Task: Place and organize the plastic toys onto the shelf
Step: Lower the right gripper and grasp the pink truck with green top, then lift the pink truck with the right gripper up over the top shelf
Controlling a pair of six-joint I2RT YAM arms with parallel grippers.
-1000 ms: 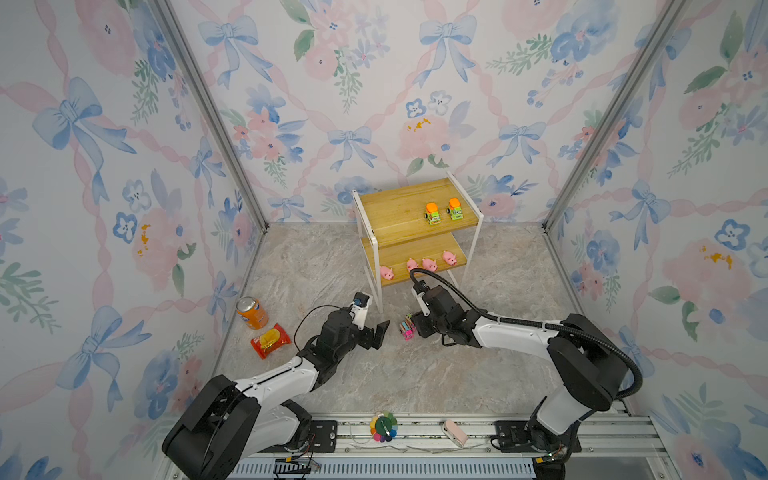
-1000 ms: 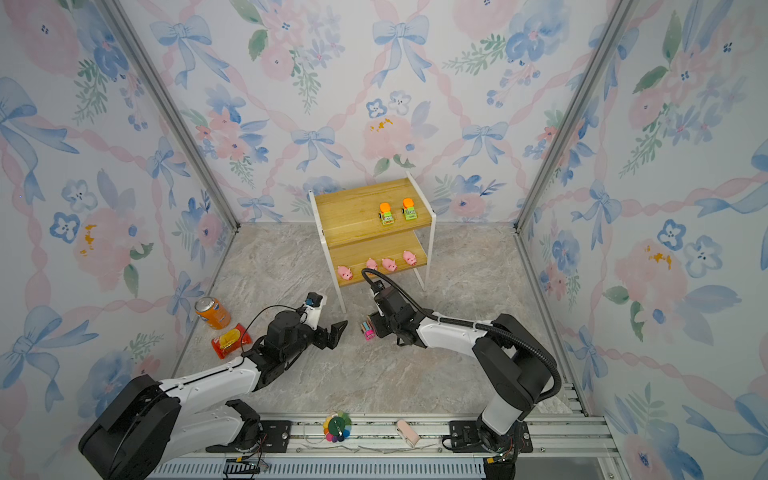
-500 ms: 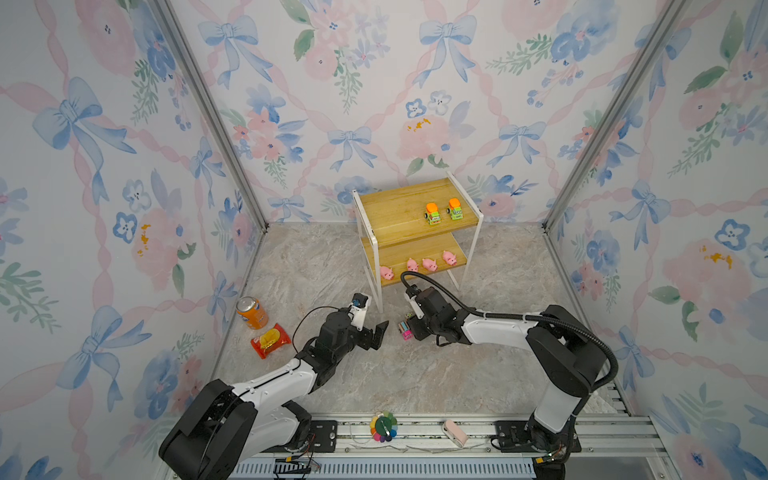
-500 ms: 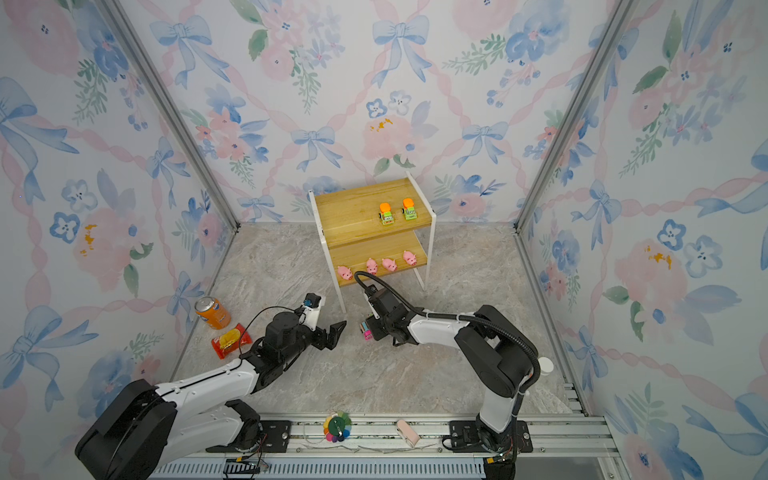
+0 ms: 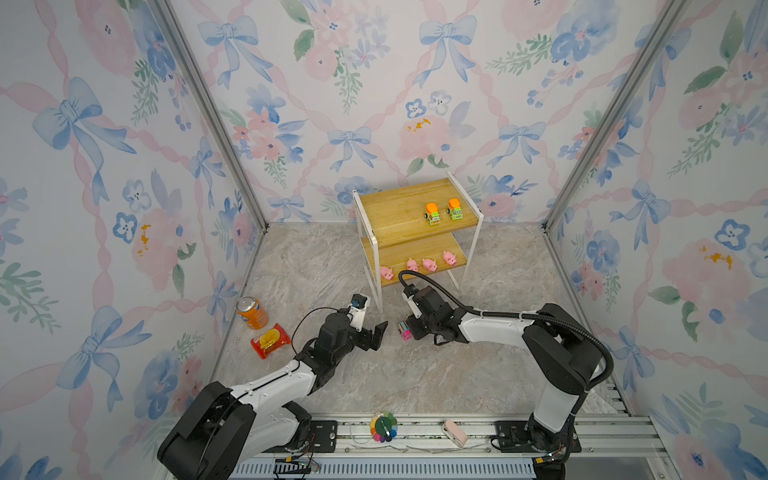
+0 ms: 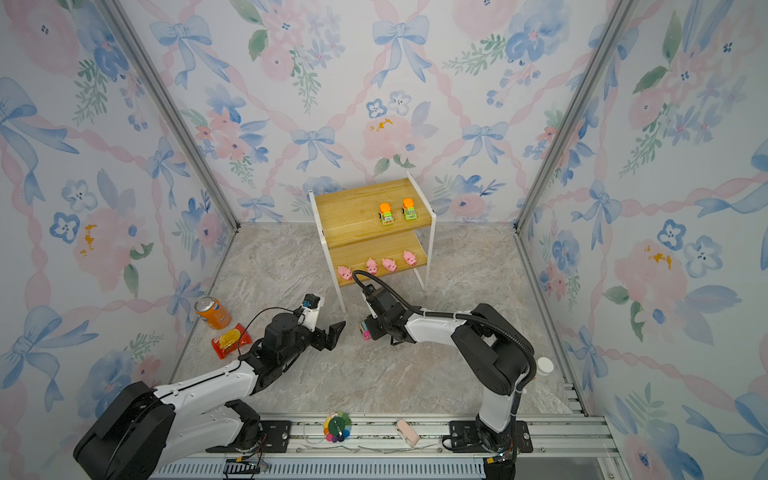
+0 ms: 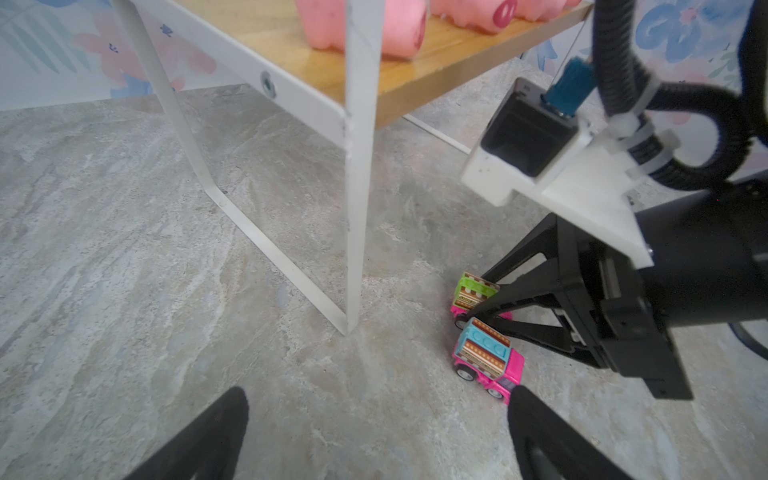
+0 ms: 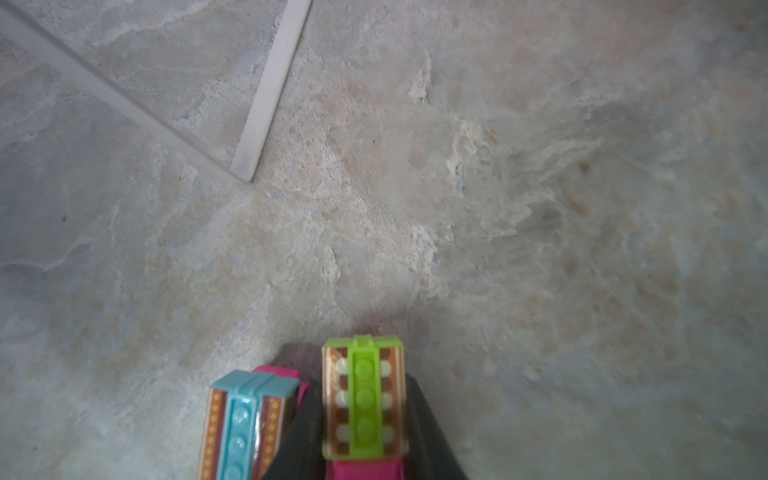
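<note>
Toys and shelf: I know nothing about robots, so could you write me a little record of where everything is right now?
shelf top board: two green trucks
shelf lower board: four pink pigs in a row
right gripper: shut on green-topped pink truck
floor: blue-topped pink truck, beside the gripped one
left gripper: open, empty
also on floor: soda can, snack packet
</note>
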